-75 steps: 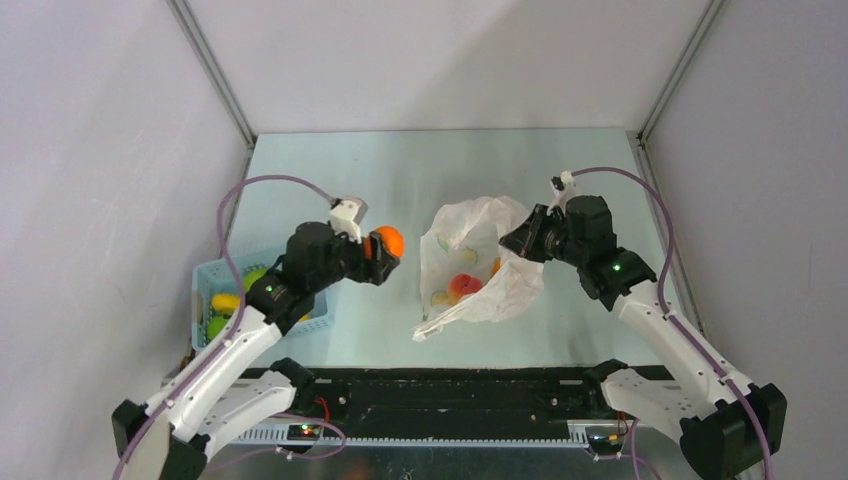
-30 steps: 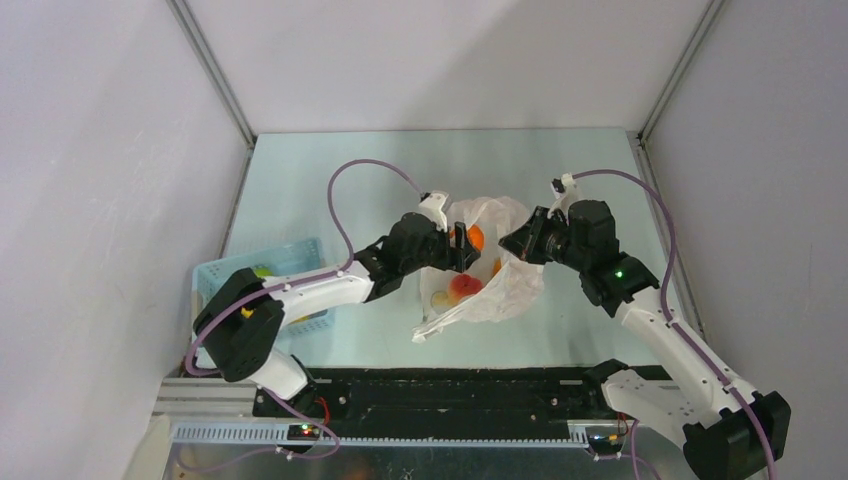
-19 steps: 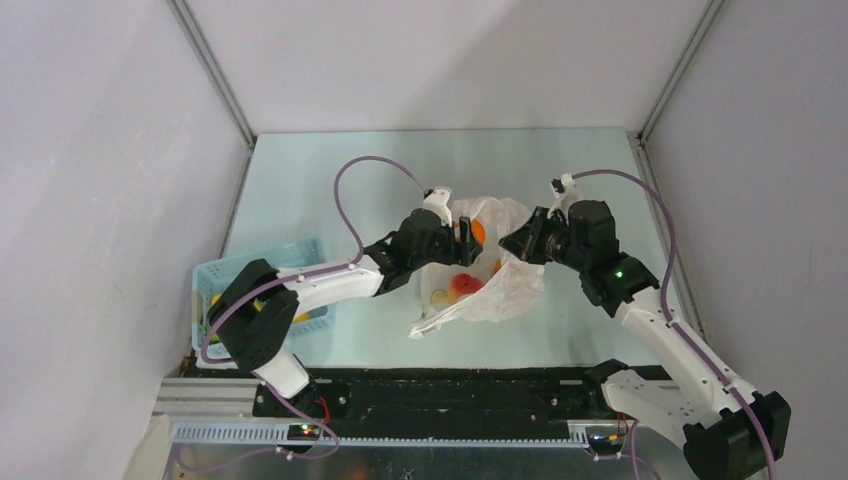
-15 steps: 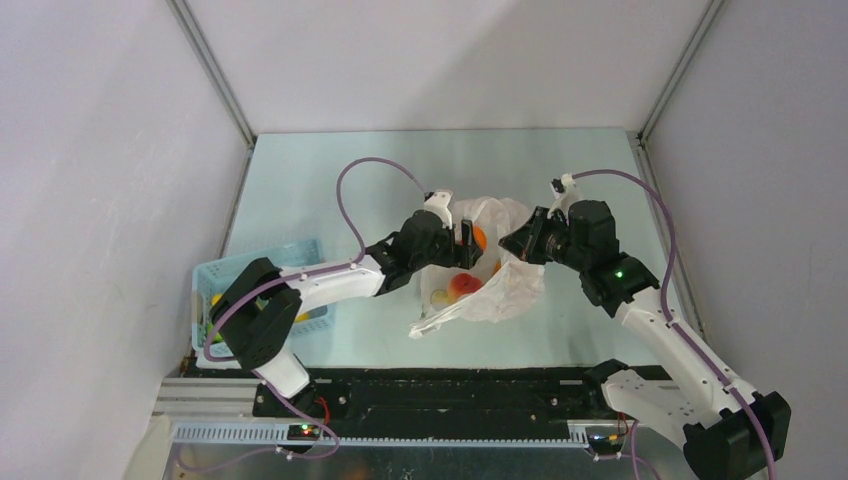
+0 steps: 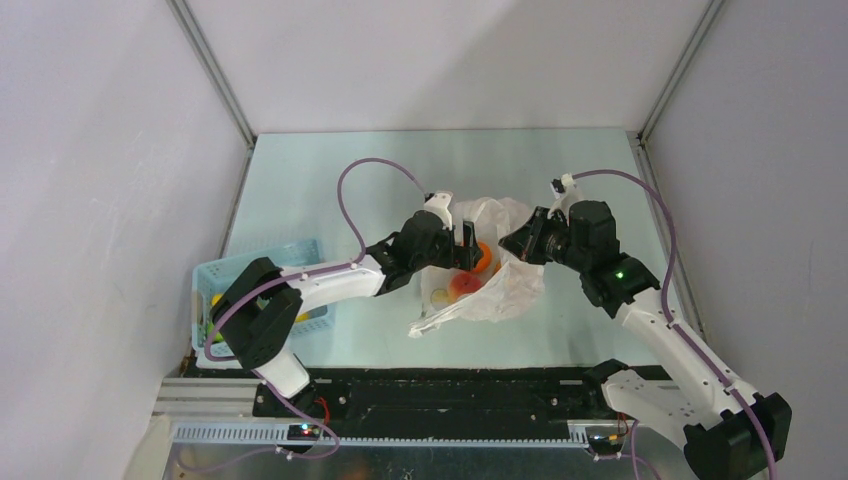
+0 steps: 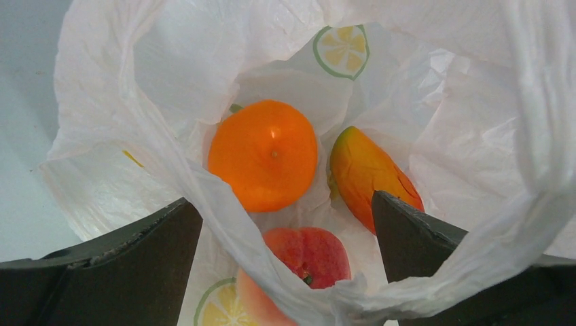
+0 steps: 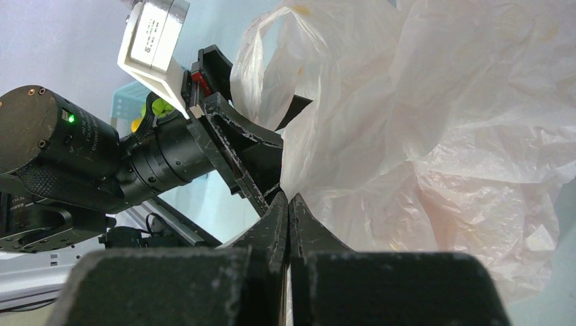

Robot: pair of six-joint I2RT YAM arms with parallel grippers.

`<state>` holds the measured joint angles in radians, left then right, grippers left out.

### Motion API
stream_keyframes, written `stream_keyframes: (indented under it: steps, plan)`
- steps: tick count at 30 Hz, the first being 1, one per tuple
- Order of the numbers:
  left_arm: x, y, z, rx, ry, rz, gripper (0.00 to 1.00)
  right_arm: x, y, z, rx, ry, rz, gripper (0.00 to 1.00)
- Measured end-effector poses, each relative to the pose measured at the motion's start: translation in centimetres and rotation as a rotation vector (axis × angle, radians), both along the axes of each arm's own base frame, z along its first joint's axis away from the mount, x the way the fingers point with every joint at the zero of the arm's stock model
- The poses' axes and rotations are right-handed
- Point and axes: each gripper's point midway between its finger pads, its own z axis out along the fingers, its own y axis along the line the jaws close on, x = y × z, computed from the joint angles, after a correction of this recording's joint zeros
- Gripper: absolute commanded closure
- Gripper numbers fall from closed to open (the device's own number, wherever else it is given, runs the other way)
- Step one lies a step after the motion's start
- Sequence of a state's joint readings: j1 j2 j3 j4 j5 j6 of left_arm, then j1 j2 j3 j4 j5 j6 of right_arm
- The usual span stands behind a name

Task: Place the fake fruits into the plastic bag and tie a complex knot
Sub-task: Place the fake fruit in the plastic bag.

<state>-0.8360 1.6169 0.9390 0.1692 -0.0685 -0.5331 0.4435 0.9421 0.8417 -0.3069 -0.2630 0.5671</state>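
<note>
Your left fingers (image 5: 465,245) stand spread wide with nothing between them, poised over the open mouth of the plastic bag (image 5: 512,285), which sits mid-frame on the counter (image 5: 330,180) in the top view. Left wrist view, inside the bag: round orange fruit (image 6: 263,155) at centre, orange-red oval fruit (image 6: 370,178) just beside it on the right, red fruit (image 6: 309,252) below them. Your right fingers (image 7: 289,204) are pinched together on the bag's right rim; the blue basket (image 5: 225,275) sits lower left, well apart.

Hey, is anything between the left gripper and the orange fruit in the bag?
Nothing visible. The orange fruit lies bare inside the plastic bag, ahead of the open left gripper. Only a fold of the bag's rim crosses lower down, partly over the red fruit.
</note>
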Motion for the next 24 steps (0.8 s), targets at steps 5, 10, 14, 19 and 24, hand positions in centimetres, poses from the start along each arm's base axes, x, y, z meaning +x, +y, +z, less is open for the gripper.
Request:
stream_keyframes:
  steps: [5,10,14,19,24]
  plan:
    - [0.1,0.1,0.0,0.003,-0.005,0.004,0.0,0.0,0.0,0.1,0.001,-0.002,0.0,1.0]
    - [-0.2,0.3,0.6,0.0,-0.043,-0.023,0.01,-0.1,0.0,0.1,0.002,-0.004,0.0,1.0]
    - [-1.5,1.2,1.8,-0.002,-0.081,-0.066,0.01,0.0,-0.1,0.2,0.001,-0.006,-0.003,1.0]
    - [-3.1,2.8,4.2,-0.008,-0.13,-0.107,0.01,0.0,-0.2,0.4,0.001,-0.013,-0.01,1.0]
    - [-4.6,5.4,4.5,0.037,-0.129,-0.098,0.01,-0.1,-0.2,0.5,0.002,-0.018,-0.012,1.0]
